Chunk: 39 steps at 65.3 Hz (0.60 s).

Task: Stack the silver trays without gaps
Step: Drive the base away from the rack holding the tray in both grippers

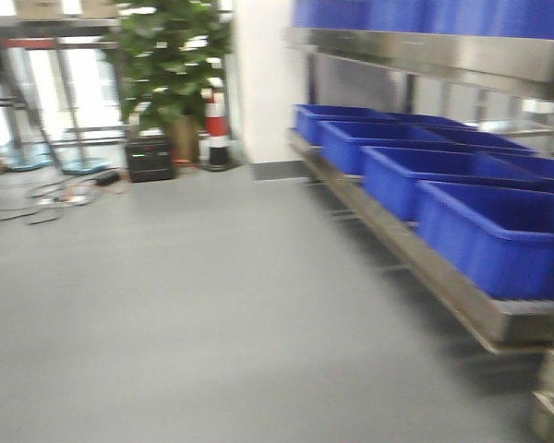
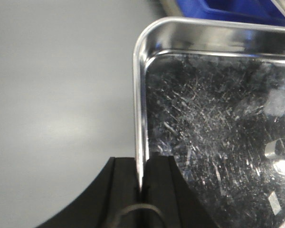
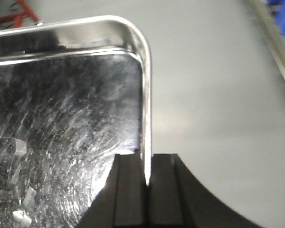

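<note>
Tray: a silver tray [image 2: 213, 118] with a scratched, shiny bottom and rounded corners is held in the air over the grey floor [image 1: 212, 305]. It does not show in the front view.
Left gripper: the left gripper [image 2: 142, 176] is closed narrow on the tray's left rim, one finger outside the wall and one inside.
Right gripper: the right gripper [image 3: 147, 172] pinches the opposite rim in the same way. The tray [image 3: 61, 118] spreads away to its left.
Key relation: the tray probably spans between the two arms, inward from each gripper. Both gripped rims run straight ahead from the wrists. Neither arm is nearer, since both already hold it. Which side is the long one cannot be told.
Surroundings: blue bins [image 1: 499, 235] stand in a row on a steel shelf [image 1: 443, 286], ahead and to the right. The front view is blurred.
Second tray: none is in view, so the place to stack is not shown.
Next move, as a judgement: the tray must stay level and be lowered square onto its mate, so that the rims seat all round.
</note>
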Each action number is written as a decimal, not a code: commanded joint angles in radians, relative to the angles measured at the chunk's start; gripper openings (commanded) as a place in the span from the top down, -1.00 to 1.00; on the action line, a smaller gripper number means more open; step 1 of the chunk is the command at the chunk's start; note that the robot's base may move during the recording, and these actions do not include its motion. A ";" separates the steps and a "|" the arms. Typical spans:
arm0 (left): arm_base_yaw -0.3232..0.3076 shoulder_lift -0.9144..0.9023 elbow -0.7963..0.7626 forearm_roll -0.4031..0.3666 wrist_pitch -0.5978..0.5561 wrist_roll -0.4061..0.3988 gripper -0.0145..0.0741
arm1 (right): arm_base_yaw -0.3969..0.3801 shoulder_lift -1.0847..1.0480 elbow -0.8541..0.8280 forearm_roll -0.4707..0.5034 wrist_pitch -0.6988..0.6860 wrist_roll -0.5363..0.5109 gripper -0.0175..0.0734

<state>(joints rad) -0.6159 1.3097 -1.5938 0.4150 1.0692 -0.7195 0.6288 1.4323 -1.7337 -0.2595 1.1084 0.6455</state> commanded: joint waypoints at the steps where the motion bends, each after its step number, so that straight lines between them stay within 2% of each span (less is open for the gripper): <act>1: 0.001 -0.013 -0.013 0.026 -0.011 0.003 0.71 | -0.004 -0.008 -0.009 -0.035 -0.025 -0.008 0.78; 39: 0.001 -0.013 -0.013 0.026 -0.011 0.003 0.71 | -0.004 -0.008 -0.009 -0.035 -0.025 -0.008 0.78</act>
<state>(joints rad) -0.6159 1.3097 -1.5938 0.4170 1.0692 -0.7195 0.6288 1.4323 -1.7337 -0.2595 1.1065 0.6455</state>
